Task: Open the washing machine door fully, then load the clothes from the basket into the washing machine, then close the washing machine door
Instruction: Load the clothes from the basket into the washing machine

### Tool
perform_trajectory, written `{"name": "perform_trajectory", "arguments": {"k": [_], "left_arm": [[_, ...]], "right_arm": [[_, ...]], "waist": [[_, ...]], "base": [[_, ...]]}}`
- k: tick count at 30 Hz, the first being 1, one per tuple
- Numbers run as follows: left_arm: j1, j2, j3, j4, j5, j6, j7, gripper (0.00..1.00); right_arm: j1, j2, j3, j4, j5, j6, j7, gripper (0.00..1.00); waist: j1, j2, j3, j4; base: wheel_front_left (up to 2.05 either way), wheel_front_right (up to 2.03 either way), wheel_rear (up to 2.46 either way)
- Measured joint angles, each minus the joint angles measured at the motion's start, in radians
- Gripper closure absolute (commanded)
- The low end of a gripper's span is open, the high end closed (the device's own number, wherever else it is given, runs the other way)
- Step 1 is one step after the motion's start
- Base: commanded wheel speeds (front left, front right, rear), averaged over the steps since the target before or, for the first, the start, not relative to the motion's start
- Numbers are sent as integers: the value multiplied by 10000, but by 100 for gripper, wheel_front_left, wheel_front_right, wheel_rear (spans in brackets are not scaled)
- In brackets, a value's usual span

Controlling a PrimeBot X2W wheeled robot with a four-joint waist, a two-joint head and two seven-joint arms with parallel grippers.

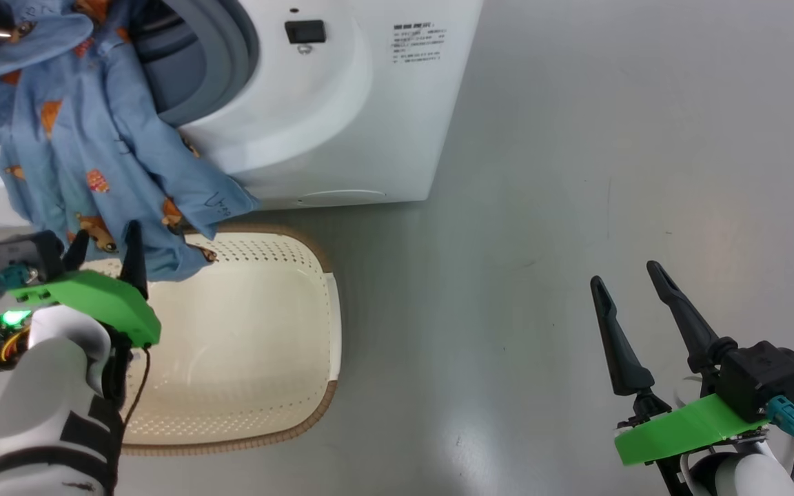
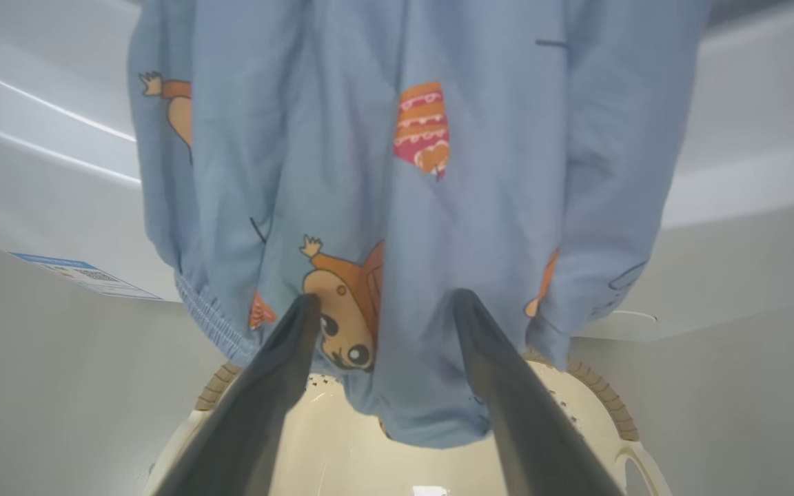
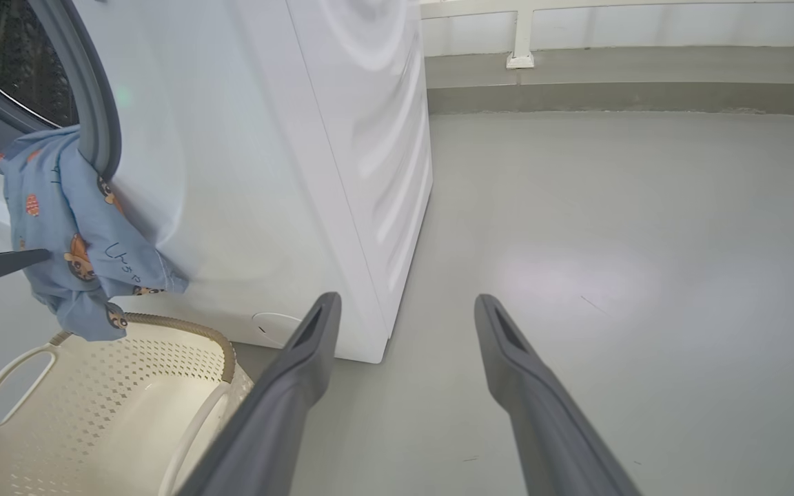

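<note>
1. One blue printed garment hangs half out of the washing machine. It is draped over the grey seal and trails down toward the basket.
2. Opening looks done, since the machine's mouth stands uncovered. The basket's inside looks bare, so lifting the clothes out seems done too.
3. Two jobs seem to be left: tucking the dangling cloth fully into the drum, then shutting the door.
4. The left gripper sits over the basket's far left corner, fingers pointing up at the hanging hem. They are spread wide with a fold of cloth between the tips, clamping nothing. Whether they touch the cloth I cannot tell.
5. The right gripper hovers well apart over the grey floor, fingers wide and empty.
</note>
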Motion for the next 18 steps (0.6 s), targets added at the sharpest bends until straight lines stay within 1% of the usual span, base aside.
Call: {"name": "perform_trajectory", "arguments": {"k": [4,8,18], "left_arm": [[-583,94,54,755,-4,119,2,0],[-1157,201,98,1383,-79,119,2,0],[-2270,460,90,2117,-128,140,6,0]], "right_arm": [[-55,-6,13,-31,-2,0,0,0],[-199,-13,38,-58,-12,0,0,0],[-244,-19,107,-104,-21,0,-2,0]], "waist": [[0,0,160,-64],[0,0,304,-134],[-1,0,694,-346]], "base": [[0,0,0],[0,0,0],[0,0,0]]}}
